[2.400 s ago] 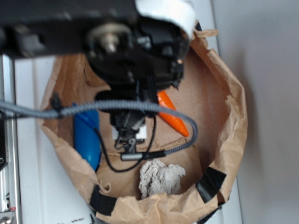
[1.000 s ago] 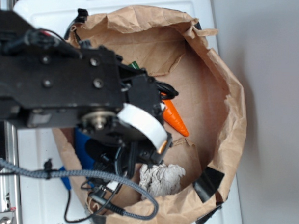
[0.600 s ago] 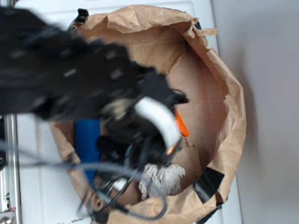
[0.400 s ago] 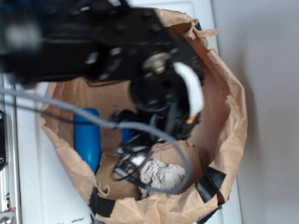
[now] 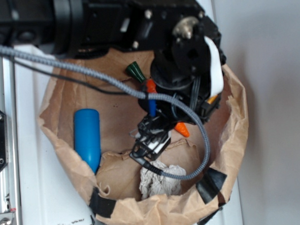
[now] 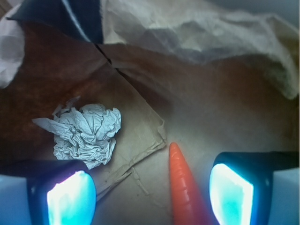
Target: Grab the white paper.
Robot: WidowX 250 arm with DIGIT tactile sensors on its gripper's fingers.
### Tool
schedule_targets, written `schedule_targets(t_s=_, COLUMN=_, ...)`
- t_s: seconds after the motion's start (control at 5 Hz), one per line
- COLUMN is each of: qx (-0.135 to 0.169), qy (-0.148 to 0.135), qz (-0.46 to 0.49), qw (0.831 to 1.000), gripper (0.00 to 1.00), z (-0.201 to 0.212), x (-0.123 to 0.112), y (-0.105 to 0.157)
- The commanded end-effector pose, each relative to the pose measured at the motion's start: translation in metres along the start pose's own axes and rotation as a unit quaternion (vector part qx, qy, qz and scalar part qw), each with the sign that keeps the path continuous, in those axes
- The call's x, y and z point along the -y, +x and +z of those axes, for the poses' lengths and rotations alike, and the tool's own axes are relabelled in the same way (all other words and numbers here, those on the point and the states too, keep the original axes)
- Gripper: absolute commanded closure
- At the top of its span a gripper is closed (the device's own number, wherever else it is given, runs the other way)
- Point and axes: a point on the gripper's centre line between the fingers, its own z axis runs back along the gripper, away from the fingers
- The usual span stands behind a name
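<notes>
The gripper [image 6: 150, 192] is hanging spread wide and empty above the carrot [image 6: 183, 185], with the white paper [image 6: 84, 133] lying just beside.

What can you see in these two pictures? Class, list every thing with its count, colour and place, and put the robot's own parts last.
Paper: one, off-white, crumpled, on the bag floor near its lower rim.
Carrot: one, orange, on the bag floor, lying between the open fingers in the wrist view.
Cylinder: one, blue, lying along the bag's left wall.
Green piece: one, dark green, near the back of the bag, partly hidden.
Bag: one, brown, open, holding everything; black tape on its rim.
Surface: one, white, under the bag.
Gripper: one, black with pale pads, open, above the bag floor, off to one side of the paper.
Cable: one, grey braided, across the arm.
</notes>
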Motion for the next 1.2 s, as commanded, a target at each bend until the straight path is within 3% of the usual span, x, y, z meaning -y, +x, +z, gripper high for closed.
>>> schedule_targets(t_s=0.0, qx=0.005, qy=0.039, qz=-0.083, qw=0.996, gripper=0.00, z=-0.024, x=0.006, y=-0.013)
schedule_targets(t_s=0.4, qx=0.005, qy=-0.006, qz=-0.134, qw=0.991, gripper=0.00, z=-0.036, x=0.037, y=-0.018)
schedule_targets(t_s=1.0, qx=0.043, qy=-0.058, qz=-0.142, qw=0.987, gripper=0.00, z=-0.063, x=0.053, y=0.018)
